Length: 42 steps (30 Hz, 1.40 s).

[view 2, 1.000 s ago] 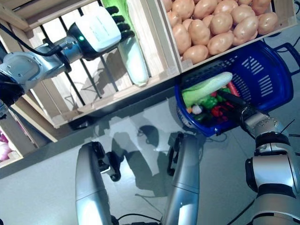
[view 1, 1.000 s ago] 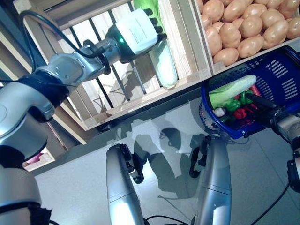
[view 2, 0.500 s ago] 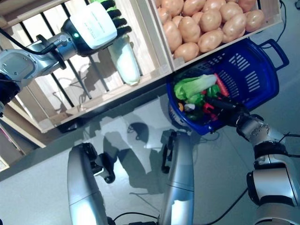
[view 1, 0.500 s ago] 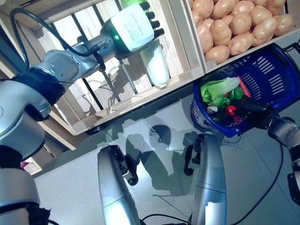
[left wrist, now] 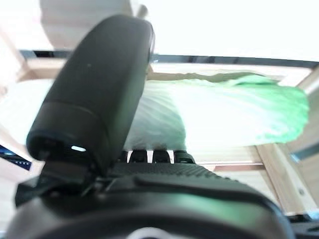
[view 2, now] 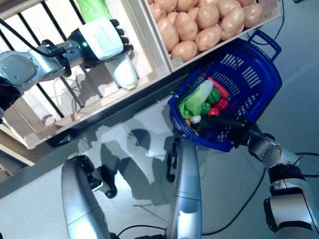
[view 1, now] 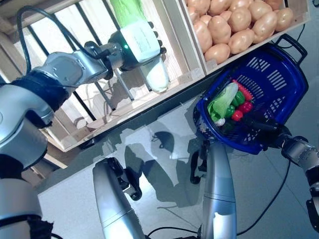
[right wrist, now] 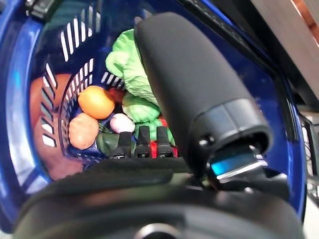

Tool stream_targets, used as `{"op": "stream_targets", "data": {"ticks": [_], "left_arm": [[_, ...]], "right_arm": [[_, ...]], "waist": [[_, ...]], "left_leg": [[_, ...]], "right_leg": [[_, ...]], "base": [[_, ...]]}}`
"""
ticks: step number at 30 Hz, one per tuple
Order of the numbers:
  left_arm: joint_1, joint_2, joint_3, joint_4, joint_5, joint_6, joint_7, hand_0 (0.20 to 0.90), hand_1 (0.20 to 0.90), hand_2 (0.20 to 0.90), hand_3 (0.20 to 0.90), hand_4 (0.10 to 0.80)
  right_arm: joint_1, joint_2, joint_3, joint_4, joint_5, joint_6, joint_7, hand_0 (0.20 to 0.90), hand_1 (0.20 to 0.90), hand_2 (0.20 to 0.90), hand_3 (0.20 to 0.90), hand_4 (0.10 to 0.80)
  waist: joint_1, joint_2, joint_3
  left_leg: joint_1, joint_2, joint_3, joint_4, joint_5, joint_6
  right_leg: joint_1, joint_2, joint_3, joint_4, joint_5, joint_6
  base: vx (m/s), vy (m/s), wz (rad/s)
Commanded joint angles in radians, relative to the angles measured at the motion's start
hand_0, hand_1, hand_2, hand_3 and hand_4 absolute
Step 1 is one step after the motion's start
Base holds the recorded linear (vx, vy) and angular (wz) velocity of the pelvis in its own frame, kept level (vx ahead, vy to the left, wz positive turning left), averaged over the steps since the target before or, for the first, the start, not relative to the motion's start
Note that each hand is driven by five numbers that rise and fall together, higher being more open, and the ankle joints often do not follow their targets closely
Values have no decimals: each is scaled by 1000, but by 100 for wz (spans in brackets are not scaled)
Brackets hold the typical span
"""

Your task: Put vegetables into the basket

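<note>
My left hand (view 1: pixel 142 42) reaches into a wooden crate on the stand and is open over the middle of a long napa cabbage (view 1: pixel 155 77). The cabbage's white end points down and its green leaves point up. In the left wrist view the thumb (left wrist: pixel 94 94) lies over the cabbage (left wrist: pixel 224 109). The blue basket (view 1: pixel 279 69) stands on the floor at the right. It holds a leafy green cabbage (view 1: pixel 222 102), red peppers (view 1: pixel 243 104), a green pepper (view 2: pixel 213 95) and an orange round vegetable (right wrist: pixel 96 102). My right hand (view 1: pixel 259 123) is at the basket's near rim with straight fingers.
The wooden stand (view 1: pixel 192 55) runs along the back, and its front edge runs beside the basket's far side. Grey floor (view 1: pixel 164 124) lies between the stand and me.
The camera has shifted. My left hand has slid from the cabbage's leafy top down to its middle and stayed open. My right hand stays at the basket's rim.
</note>
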Motion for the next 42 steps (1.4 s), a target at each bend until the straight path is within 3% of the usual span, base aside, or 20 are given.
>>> {"op": "stream_targets", "data": {"ticks": [1,5,13,14,15,24,31,36,42], "left_arm": [[-61,0,-5,117,-25,53,-112,900,900,900,900,800],[-47,-8,6,168,-39,43,-191,900,900,900,900,800],[-21,-11,22,185,-60,67,-199,900,900,900,900,800],[-15,-10,27,190,-58,72,-190,519,519,519,519,546],[-9,-8,36,194,-54,72,-180,300,300,300,300,400],[16,20,102,195,-82,72,-91,300,300,300,300,400],[77,53,173,192,-157,33,-26,300,300,300,300,400],[113,71,228,205,-231,-10,26,300,300,300,300,400],[210,106,348,184,-338,-45,90,300,300,300,300,400]], "right_arm": [[38,35,-83,-18,78,-54,-33,900,900,900,900,800],[42,39,-87,-51,76,-63,-41,900,900,900,900,800],[72,46,-104,-125,85,-92,-79,900,900,900,900,800],[74,46,-107,-133,87,-94,-84,900,900,900,900,800],[79,48,-109,-144,87,-99,-89,900,900,900,900,800],[111,75,-125,-228,93,-121,-121,900,900,900,900,800],[85,107,-102,-271,82,-116,-150,900,900,900,900,800],[79,124,-98,-277,47,-117,-128,900,900,900,900,800],[88,154,-86,-310,-8,-149,-125,900,900,900,900,800]], "waist": [[-24,-18,-56],[-32,-20,-47],[-41,-25,-36],[-41,-25,-36],[-41,-26,-36],[-38,-21,-55],[-21,-11,-96],[-22,-1,-127],[-15,5,-168]], "left_leg": [[-70,21,-15,-27,8,-17],[-77,33,-18,-17,8,-17],[-84,45,-26,-1,3,-19],[-84,45,-26,0,3,-19],[-84,45,-26,1,2,-18],[-37,49,-8,-26,-1,-7],[69,31,27,-128,8,10],[172,40,70,-243,38,17],[323,43,120,-403,101,4]], "right_leg": [[-41,-79,22,-36,103,27],[-48,-82,25,-33,106,27],[-58,-85,35,-25,107,26],[-57,-86,35,-26,106,26],[-56,-87,35,-25,105,26],[-11,-99,22,-45,97,19],[97,-92,-12,-132,98,17],[214,-82,-38,-239,116,25],[378,-77,-68,-391,146,32]], "base": [[-8,11,-10],[-12,18,-9],[2,13,-5],[0,0,0],[0,0,0],[4,1,0],[12,6,0],[-1,45,-3],[17,40,-5]]}}
